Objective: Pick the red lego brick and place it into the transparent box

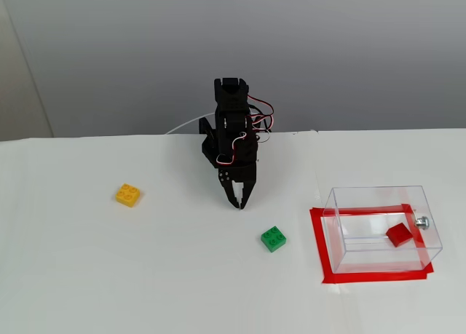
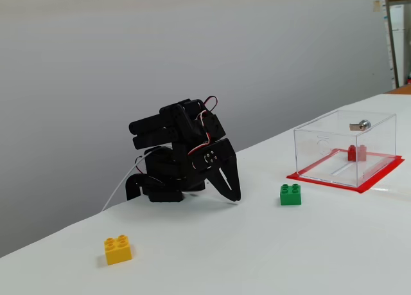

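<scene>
We see the black arm (image 1: 231, 134) folded low at the back of the white counter (image 1: 145, 276), its gripper (image 1: 238, 204) pointing down with the tips just above or on the surface. In both fixed views the two fingers meet at their tips, so the gripper is closed, and nothing sits between them.

The red brick (image 1: 399, 234) lies inside the clear box (image 1: 342, 203), on its floor toward the side that carries the small silver knob (image 1: 421, 222). In the lower side view we find the same brick (image 2: 352, 153) seen through the box wall (image 2: 321, 144), below the knob (image 2: 363, 124). The box stands inside a frame of red tape (image 1: 317, 239) stuck to the counter, at the right of the higher view and well apart from the gripper.

A green brick (image 1: 273, 238) rests on the counter between the gripper and the box, nearer the gripper, touching neither. In the side view we see it (image 2: 291, 194) just in front of the tape's corner (image 2: 321, 181). A yellow brick (image 1: 128, 195) lies by itself at the left of the higher view, well apart from the arm; the side view shows it (image 2: 119, 249) in the near foreground.

Red and white wires (image 1: 255, 123) loop along the arm's upper part.
</scene>
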